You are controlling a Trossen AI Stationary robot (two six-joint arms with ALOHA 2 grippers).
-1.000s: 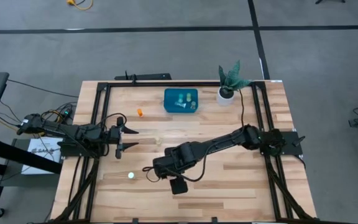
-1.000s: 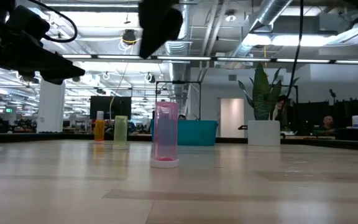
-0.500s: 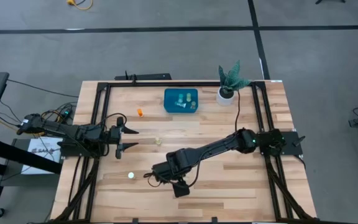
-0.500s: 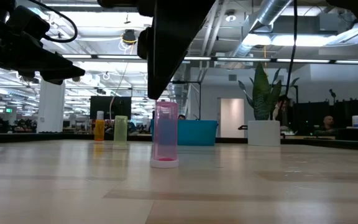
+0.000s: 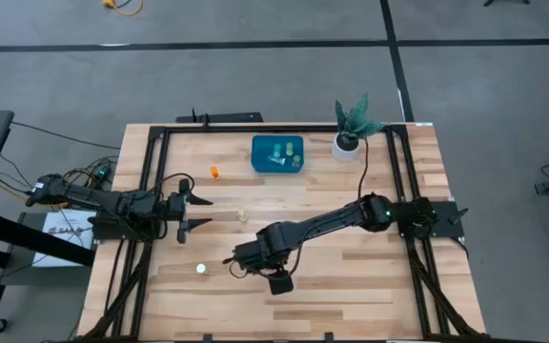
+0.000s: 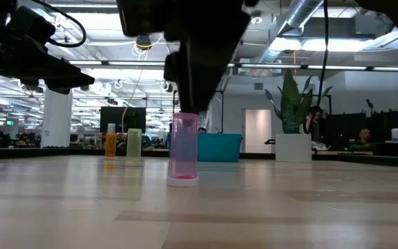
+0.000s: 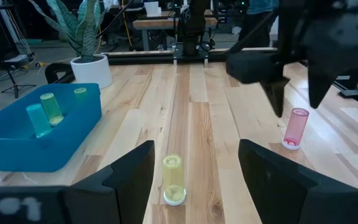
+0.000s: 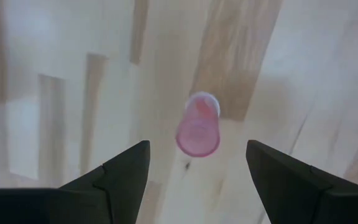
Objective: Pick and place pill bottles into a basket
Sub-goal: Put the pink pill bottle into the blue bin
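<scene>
A pink pill bottle (image 6: 184,150) stands upright on the table; it also shows in the right wrist view (image 8: 199,130) and the left wrist view (image 7: 294,128). My right gripper (image 5: 243,257) hangs open right above it, pointing down, one finger on either side, touching nothing. My left gripper (image 5: 196,211) waits open at the table's left. A pale yellow bottle (image 7: 173,179) stands in front of it. An orange bottle (image 5: 214,172) and a whitish bottle (image 5: 200,269) stand apart. The teal-blue basket (image 5: 260,164) holds some teal and green bottles (image 7: 45,112).
A potted plant in a white pot (image 5: 348,143) stands right of the basket at the far edge. A black frame (image 5: 151,171) runs round the table top. Bare wood lies between the pink bottle and the basket.
My right gripper has come down over the pink bottle until its fingers hang just above the bottle's top. The bottle has stayed where it was.
</scene>
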